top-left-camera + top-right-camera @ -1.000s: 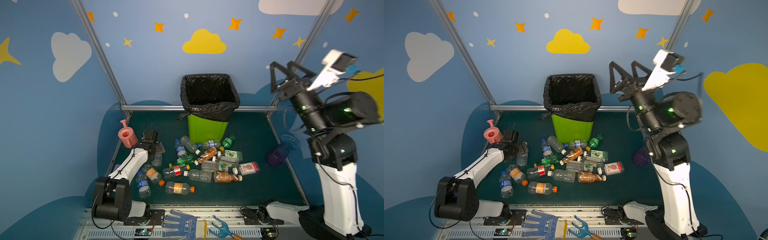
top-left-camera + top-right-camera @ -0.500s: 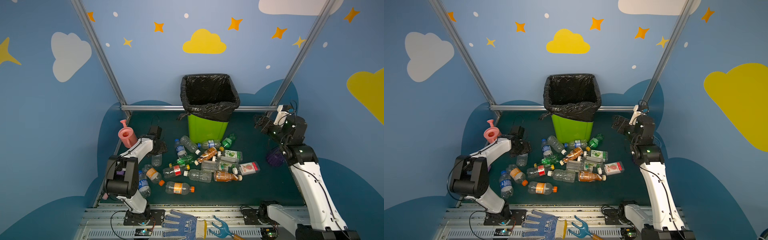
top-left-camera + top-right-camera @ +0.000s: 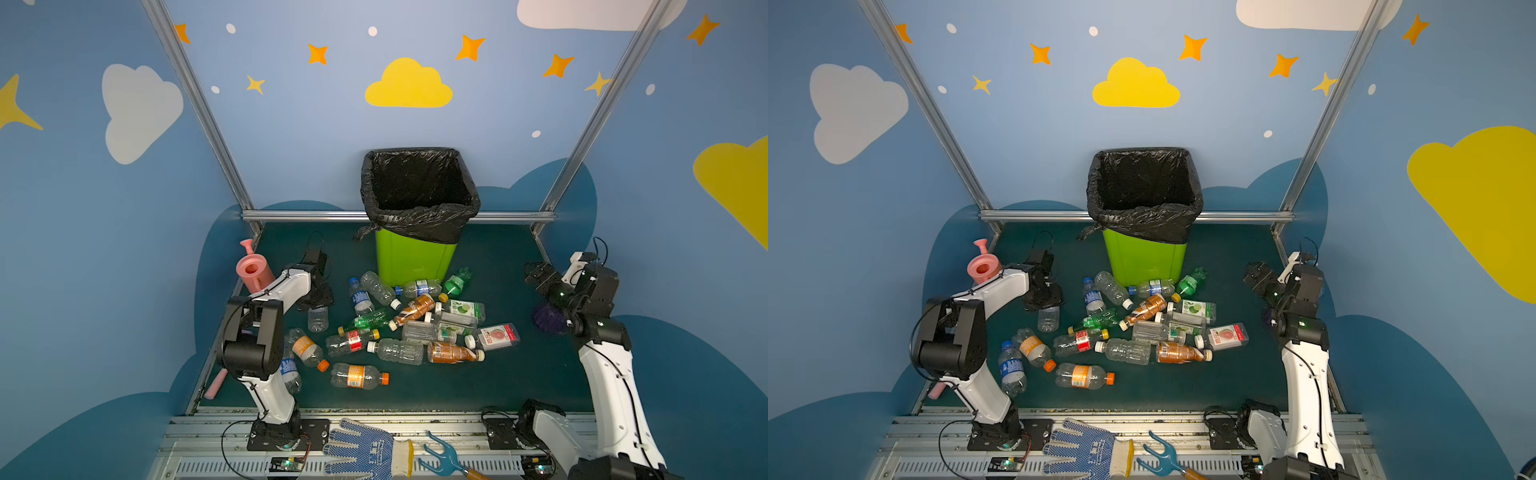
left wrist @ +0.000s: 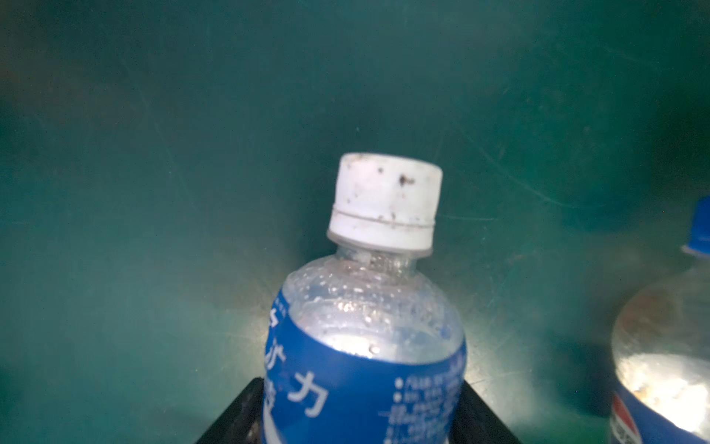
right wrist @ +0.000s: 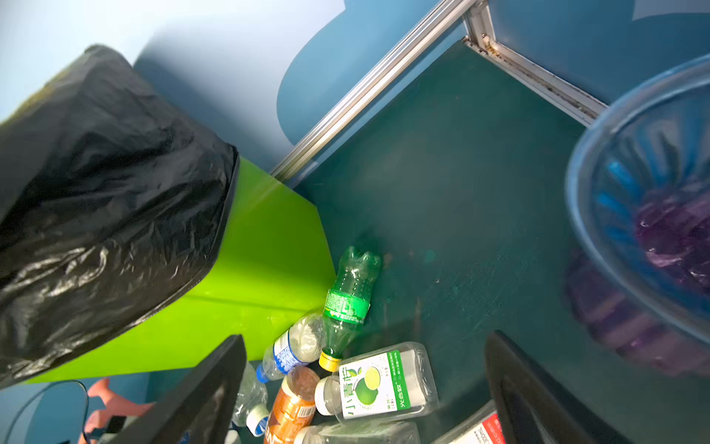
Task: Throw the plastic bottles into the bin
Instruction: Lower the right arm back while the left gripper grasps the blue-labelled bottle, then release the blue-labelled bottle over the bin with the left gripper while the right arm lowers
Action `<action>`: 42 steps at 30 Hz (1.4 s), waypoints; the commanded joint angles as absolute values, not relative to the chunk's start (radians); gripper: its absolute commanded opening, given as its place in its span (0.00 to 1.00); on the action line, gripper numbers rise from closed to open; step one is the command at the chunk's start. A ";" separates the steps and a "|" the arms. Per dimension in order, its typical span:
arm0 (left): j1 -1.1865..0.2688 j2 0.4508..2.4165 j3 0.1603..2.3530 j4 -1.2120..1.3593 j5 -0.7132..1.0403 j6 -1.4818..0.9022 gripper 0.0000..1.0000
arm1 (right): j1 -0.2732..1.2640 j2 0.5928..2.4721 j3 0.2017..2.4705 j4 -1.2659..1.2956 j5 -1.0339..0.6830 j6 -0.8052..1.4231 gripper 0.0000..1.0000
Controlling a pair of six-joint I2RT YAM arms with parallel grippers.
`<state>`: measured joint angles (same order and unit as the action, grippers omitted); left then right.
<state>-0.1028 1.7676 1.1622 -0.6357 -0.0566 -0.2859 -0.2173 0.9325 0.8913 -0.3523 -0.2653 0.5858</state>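
Left wrist view: the left gripper (image 4: 363,407) is closing around a clear plastic bottle with blue label and white cap (image 4: 369,326). The bottle lies on the dark green mat (image 4: 153,192), apart from the tall lime-green bin lined with a black bag (image 3: 415,257). Slippage on lifting is judged possible (smooth, rounded wall). The right gripper (image 5: 365,338) is held wide and empty. A second earlier the left jaws stood wide and the right arm was raised high.

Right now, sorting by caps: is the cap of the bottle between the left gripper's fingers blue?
No, the bottle has a plainly white cap.
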 commanded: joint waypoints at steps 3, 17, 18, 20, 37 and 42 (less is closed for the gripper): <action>-0.098 1.768 1.180 -0.654 -0.037 -0.281 0.56 | -0.281 0.924 0.870 -0.297 -0.359 0.634 0.95; -0.047 1.391 1.630 -0.502 -0.039 -0.276 0.46 | -0.386 0.956 0.859 -0.259 -0.447 0.653 0.95; -0.046 1.358 1.649 -0.428 -0.041 -0.279 0.46 | -0.393 0.955 0.859 -0.258 -0.453 0.655 0.95; -0.045 1.316 1.687 -0.250 -0.025 -0.307 0.47 | -0.412 0.950 0.858 -0.256 -0.467 0.662 0.95; -0.397 2.173 3.016 -0.557 0.256 -0.405 0.94 | -0.454 0.919 0.866 -0.296 -0.592 0.708 0.95; -0.453 1.845 2.483 -0.281 0.164 -0.268 1.00 | -0.451 0.899 0.819 -0.306 -0.572 0.734 0.95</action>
<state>-0.4332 2.0922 2.5935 -0.4755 0.2024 -0.3496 -0.4511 0.9199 0.8398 -0.2710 -0.5667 0.7319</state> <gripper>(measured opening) 0.997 0.953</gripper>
